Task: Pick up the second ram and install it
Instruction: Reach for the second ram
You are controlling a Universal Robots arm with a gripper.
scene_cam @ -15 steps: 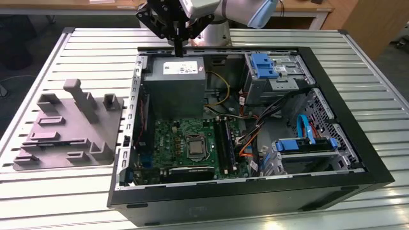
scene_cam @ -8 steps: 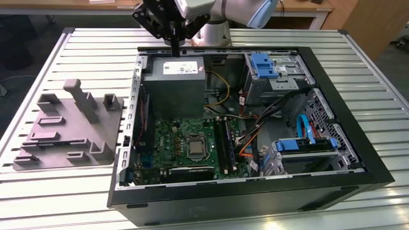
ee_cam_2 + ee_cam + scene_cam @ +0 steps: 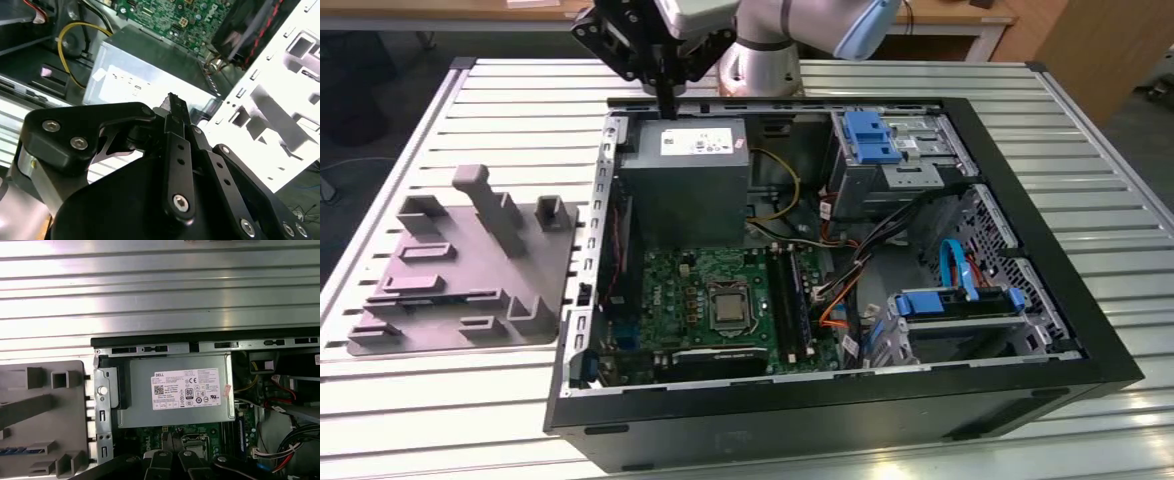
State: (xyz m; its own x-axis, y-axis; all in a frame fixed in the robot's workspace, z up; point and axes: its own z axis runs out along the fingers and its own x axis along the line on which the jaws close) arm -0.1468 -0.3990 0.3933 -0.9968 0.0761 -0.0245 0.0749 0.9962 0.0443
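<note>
Gripper [image 3: 664, 108] hangs above the PSU [image 3: 680, 190], jaws pinched together on nothing, prob. high to clear the case [image 3: 1070, 310], while the 2nd ram [image 3: 11, 451], a blue strip, sits slotted in the grey tray [image 3: 80, 410] for edge pickup.

Black end effector [image 3: 664, 110], green motherboard [image 3: 687, 285]

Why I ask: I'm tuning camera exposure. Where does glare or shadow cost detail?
In the second wrist view the fixture tray is blown nearly white; in the first wrist view glare bands streak the ribbed table, while the case's cables sink into shadow; in the exterior view the light is fairly even.
</note>
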